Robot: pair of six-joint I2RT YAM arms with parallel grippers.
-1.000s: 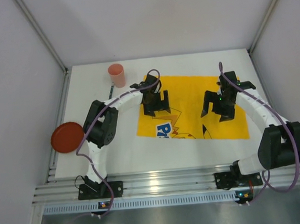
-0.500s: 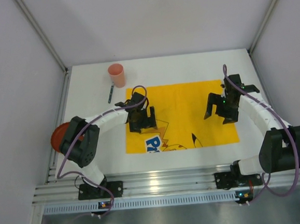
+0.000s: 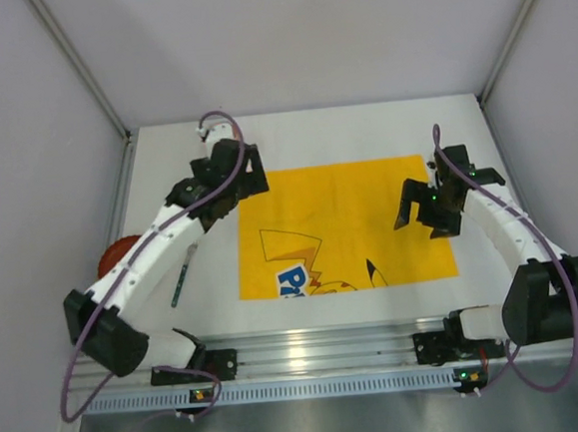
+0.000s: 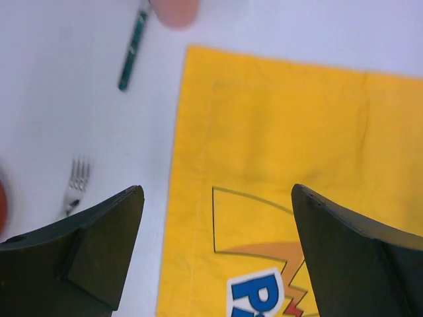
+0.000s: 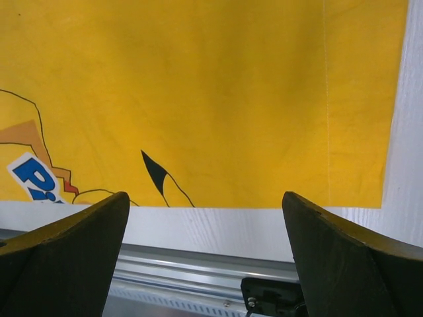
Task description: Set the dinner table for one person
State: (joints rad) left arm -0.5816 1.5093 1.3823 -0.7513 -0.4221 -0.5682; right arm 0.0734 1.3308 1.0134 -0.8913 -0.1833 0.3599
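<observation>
The left gripper (image 3: pixel 236 172) had moved back near the cup (image 4: pixel 175 9); the cloth (image 3: pixel 350 221) lay flat. It and the right gripper (image 3: pixel 426 205) were open.

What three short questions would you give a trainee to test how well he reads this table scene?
1. True or false: the right fingers grip the yellow cloth.
2. Which item lies on the dinner table beside the cloth? A fork, B bottle, C bowl.
3. What colour is the plate?
Key: 1 false; 2 A; 3 red.
</observation>
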